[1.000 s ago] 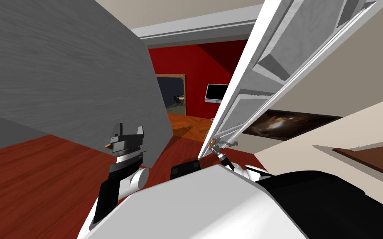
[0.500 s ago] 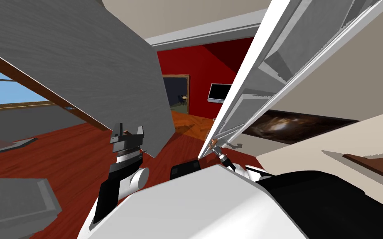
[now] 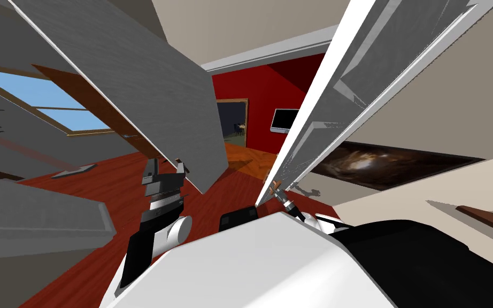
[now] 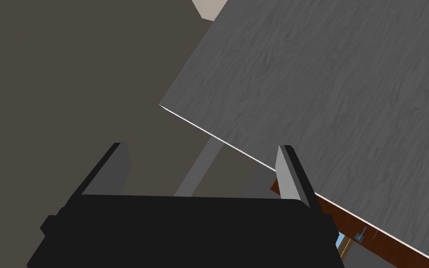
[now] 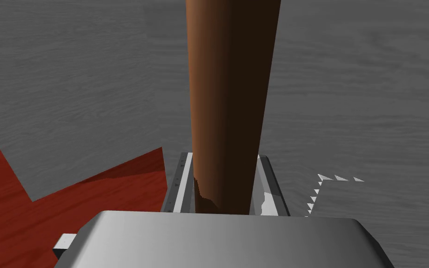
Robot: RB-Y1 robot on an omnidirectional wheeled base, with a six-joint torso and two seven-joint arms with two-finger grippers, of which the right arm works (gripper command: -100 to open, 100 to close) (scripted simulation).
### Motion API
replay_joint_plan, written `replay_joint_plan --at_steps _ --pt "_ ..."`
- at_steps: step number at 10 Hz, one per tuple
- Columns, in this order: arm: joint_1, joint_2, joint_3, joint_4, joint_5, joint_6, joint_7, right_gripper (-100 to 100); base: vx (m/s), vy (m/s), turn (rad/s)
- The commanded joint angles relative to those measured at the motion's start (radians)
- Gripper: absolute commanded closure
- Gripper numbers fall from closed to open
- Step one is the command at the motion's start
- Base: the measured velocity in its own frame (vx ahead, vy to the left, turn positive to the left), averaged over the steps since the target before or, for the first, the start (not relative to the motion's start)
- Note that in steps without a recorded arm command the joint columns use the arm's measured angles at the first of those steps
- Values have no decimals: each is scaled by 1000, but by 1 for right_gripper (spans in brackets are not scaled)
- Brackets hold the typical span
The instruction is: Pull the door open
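Robot grips brown handle at edge of open white door

RB-Y1's right hand (image 3: 277, 190) is clamped on the brown handle (image 3: 275, 185) of a white panelled door (image 3: 320, 123). It grips low on the leaf, near the bottom corner as the head camera sees it. The door stands open, with its thin edge turned toward the robot and its panelled face slanting up and away to the right.

From the right wrist camera, the two light fingers (image 5: 179, 184) press the handle's sides, and the brown bar rises straight out from between them. A grey grained surface (image 5: 372, 93) lies behind the handle, and a wedge of red-brown floor (image 5: 4, 209) shows to one side.

The left hand (image 3: 164, 172) is raised across the gap, well apart from the door. Its fingers are spread and nothing is between them. It sits in front of a grey grained door leaf (image 3: 133, 80), whose pale edge runs just beside one finger in the left wrist view.

Between that leaf and the door's edge, the opening shows a room with a red wall (image 3: 261, 85). A flat screen (image 3: 283, 120) is mounted on that wall, beside a wood-framed dark opening (image 3: 233, 124).

On the beige wall to the right of the door hangs a dark picture (image 3: 395, 163) with a pale swirl. At the far left, a window (image 3: 53, 104) shows blue sky.
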Motion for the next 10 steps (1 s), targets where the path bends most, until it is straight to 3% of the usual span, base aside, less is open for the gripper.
replay_joint_plan --at_steps 1,4,10 --pt "0 -2 6 9 -1 -17 -7 100 -182 -89 122" --pt "0 -1 14 16 -3 -20 -10 100 -141 -48 94" --pt "-5 4 35 48 -13 -47 -25 100 -203 -96 180"
